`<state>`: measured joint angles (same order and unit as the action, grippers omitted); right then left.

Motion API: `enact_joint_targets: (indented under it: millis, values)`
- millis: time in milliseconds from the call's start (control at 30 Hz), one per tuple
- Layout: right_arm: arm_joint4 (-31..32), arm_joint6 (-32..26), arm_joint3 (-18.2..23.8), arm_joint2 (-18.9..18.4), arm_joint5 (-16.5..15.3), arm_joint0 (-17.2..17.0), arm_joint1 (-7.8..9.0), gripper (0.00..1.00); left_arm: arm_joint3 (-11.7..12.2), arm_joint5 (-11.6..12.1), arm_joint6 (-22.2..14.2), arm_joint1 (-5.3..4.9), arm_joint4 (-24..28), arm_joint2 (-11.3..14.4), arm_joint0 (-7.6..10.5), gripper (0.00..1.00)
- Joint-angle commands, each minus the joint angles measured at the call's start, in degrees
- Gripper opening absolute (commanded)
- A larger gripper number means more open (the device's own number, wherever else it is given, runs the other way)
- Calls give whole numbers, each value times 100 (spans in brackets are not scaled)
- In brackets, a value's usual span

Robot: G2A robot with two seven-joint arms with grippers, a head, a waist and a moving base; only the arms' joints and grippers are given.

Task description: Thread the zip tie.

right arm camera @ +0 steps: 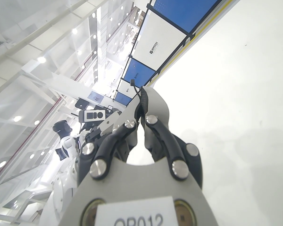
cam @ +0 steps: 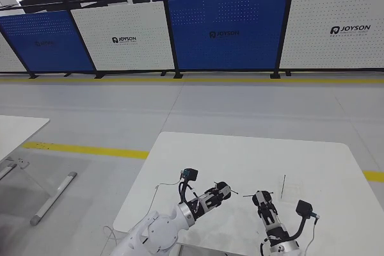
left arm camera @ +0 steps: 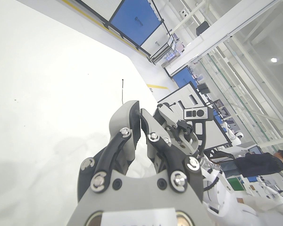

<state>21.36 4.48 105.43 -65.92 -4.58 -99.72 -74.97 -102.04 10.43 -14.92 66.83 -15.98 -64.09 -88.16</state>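
Alignment step judged underway. The zip tie [right arm camera: 132,82] is pinched in the closed right gripper [right arm camera: 142,92], mid-frame, head protruding. The left gripper [left arm camera: 139,110] is closed, contents undetermined. Tail must be steered into head.

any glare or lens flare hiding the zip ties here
Left wrist view: the table glares white, yet the loose zip tie reads dark on it; right wrist view: ceiling lamps flare, but the held zip tie shows dark against the panels.
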Motion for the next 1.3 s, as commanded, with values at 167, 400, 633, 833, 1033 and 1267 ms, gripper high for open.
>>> enact_joint_targets:
  millis: [167, 400, 633, 833, 1033, 1267]
  values:
    - [-16, 27, -104, 67, 63, 125, -26, 0, 0, 0, 1, 0, 1, 0, 0, 0]
    - [-69, -82, -226, 150, 116, 276, -53, 0, 0, 0, 1, 0, 1, 0, 0, 0]
    - [-32, -106, -236, 170, 125, 298, -63, 0, 0, 0, 1, 0, 1, 0, 0, 0]
    - [-5, -108, -251, 176, 168, 308, -72, 0, 0, 0, 1, 0, 1, 0, 0, 0]
    - [-30, -85, -260, 162, 154, 313, -80, 0, 0, 0, 1, 0, 1, 0, 0, 0]
    - [28, -108, -186, 168, 164, 292, -84, 0, 0, 0, 1, 0, 1, 0, 0, 0]
